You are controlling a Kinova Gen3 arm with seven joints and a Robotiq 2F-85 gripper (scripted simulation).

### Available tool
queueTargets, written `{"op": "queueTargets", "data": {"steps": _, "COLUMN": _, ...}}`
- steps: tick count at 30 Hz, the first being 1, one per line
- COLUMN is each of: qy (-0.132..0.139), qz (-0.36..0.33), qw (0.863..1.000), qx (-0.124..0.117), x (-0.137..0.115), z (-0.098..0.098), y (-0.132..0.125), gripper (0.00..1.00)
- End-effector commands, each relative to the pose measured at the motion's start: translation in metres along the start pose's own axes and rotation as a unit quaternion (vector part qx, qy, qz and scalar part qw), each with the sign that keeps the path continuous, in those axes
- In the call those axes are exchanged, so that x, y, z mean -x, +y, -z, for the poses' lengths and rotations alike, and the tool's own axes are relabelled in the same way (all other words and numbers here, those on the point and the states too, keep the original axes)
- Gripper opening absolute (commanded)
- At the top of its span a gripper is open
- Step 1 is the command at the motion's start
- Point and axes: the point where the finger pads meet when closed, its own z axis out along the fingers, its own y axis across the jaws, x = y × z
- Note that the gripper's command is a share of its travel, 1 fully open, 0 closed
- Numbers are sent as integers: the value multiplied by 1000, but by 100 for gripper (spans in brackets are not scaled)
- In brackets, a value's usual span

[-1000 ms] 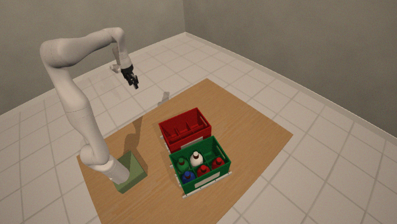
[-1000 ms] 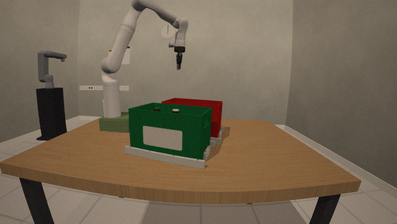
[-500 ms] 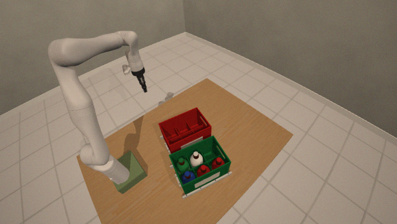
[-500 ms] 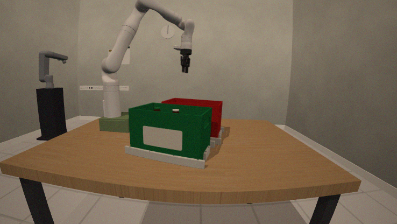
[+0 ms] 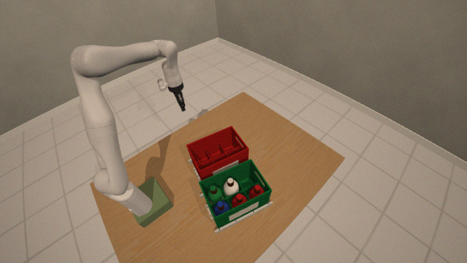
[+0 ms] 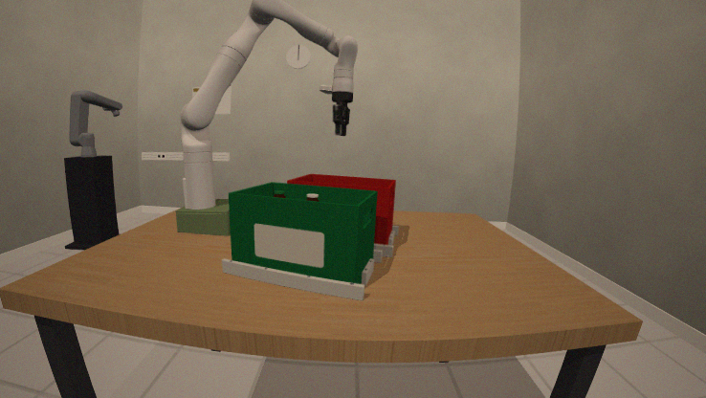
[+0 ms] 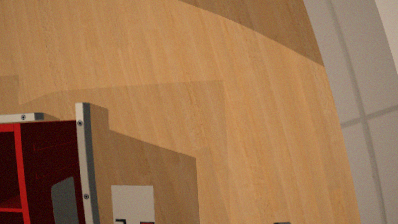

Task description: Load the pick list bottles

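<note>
"What's in the green crate [image 5: 236, 214] [image 6: 301, 208]?"
"Blue bottle [image 5: 221, 208] at eight o'clock, green [image 5: 214, 193] ten, white [image 5: 230, 187] twelve, two reds [image 5: 239, 200] [image 5: 257, 191] four to six."
"The red crate [image 5: 209, 138] [image 6: 387, 197] [image 7: 20, 170]?"
"Empty, eleven o'clock from it, seen from the top."
"Claw [image 5: 183, 110] [image 6: 340, 134] [image 7: 282, 222]?"
"Apart, nothing held."
"Pick list [image 7: 132, 200]?"
"Wrist view, red crate's four o'clock; cut off, unreadable."

Place: looks like a robot lab
Robots: big white arm [image 5: 101, 107] [image 6: 217, 69], small gray arm [image 6: 79, 116] on black stand [image 6: 91, 202]
Wall: round clock [image 6: 297, 56]
</note>
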Motion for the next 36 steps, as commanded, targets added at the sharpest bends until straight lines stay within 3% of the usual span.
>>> {"op": "queueTargets", "data": {"steps": 1, "qy": 0, "qz": 0, "qw": 1000, "qx": 1, "x": 15, "z": -5, "y": -7, "gripper": 67}}
{"op": "queueTargets", "data": {"steps": 36, "qy": -1, "qz": 0, "qw": 1000, "qx": 1, "x": 145, "z": -58, "y": -72, "gripper": 67}}
